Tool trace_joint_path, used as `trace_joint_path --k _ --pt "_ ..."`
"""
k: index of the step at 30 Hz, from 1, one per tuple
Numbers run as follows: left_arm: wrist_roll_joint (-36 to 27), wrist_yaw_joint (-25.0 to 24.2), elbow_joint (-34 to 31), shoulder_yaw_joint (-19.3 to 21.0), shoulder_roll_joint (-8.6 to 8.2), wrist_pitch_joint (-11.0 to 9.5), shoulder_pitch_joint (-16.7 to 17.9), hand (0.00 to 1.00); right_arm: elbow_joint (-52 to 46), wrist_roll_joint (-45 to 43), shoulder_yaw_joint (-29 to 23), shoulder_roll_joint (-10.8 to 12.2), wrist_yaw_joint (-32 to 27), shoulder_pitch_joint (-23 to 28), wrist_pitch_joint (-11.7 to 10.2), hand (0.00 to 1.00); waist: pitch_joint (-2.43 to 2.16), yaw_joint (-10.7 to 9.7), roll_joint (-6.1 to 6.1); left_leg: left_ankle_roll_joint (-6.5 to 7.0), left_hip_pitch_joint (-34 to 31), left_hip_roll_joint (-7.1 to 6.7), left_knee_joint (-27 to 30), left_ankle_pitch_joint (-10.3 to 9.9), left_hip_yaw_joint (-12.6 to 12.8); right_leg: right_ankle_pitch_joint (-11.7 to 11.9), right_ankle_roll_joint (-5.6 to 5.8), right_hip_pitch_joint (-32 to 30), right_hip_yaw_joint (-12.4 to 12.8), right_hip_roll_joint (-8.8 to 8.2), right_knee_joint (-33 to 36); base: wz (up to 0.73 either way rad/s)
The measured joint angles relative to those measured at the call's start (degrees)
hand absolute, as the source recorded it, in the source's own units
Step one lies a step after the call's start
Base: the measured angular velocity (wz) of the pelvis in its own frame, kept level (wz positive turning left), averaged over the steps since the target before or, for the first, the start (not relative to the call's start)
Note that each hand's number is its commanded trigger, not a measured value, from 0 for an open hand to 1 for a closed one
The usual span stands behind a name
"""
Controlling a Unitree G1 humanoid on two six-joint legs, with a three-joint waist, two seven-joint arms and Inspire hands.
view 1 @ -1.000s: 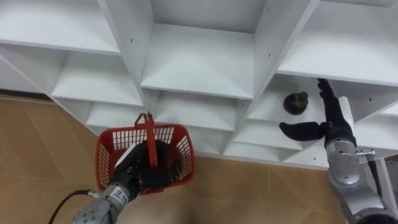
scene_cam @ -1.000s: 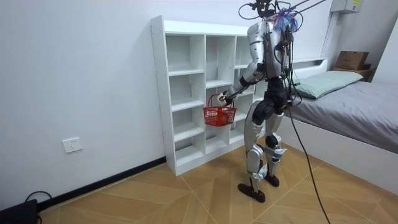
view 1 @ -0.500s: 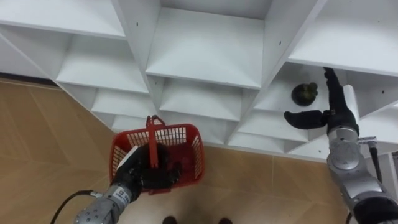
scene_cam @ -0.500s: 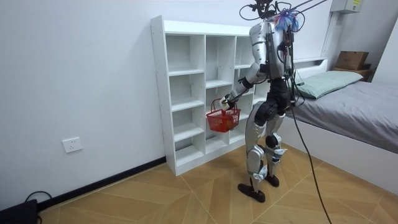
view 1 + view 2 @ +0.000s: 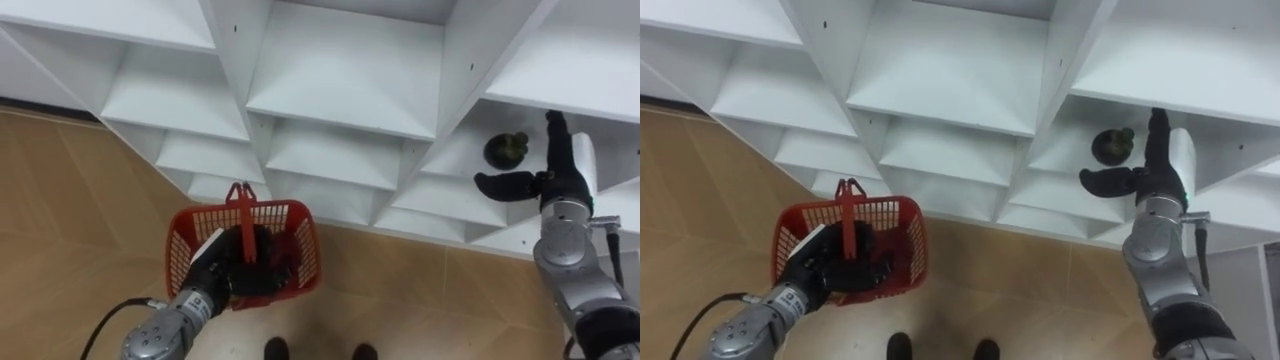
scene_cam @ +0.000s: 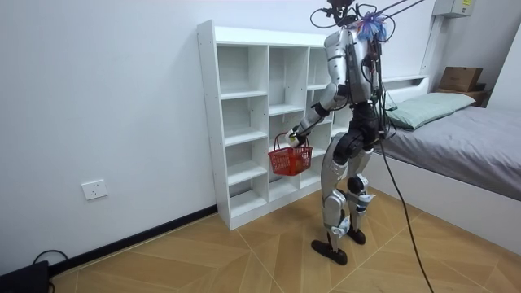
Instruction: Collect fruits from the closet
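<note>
The dark fruit (image 5: 506,150) could be nudged back on its shelf (image 5: 456,165) by the open, empty right hand (image 5: 556,182) beside it, while the red basket (image 5: 302,232) is clasped by the left hand (image 5: 212,280)

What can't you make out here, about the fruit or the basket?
- Eye views: the dark fruit on the shelf is too small to name its kind.
- Eye views: the red basket has its inside hidden by the left robot hand on its handle.
- Room view: the fruit's compartment is hidden behind the robot.
</note>
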Motion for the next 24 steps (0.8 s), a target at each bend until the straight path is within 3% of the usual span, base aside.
trace_joint_path --k 7,24 --pt "0.01 0.01 0.02 0.02 -0.84 0.24 -0.74 1.0 0.01 0.03 -0.05 -0.38 -0.04 -0.13 0.74 0.0 0.0 0.77 0.02 0.06 -0.38 -0.07 0.12 0.08 0.19 -0.01 -0.02 -0.96 0.25 -0.21 0.95 -0.02" --pt "-0.03 0.0 0.0 0.07 -0.99 1.07 -1.35 1.0 2.29 0.47 -0.11 -0.38 2.01 -2.33 2.9 0.0 0.05 1.01 -0.02 0.24 -1.27 -0.28 0.58 0.42 0.72 -0.38 -0.08 -2.08 0.36 -0.66 1.99 0.0"
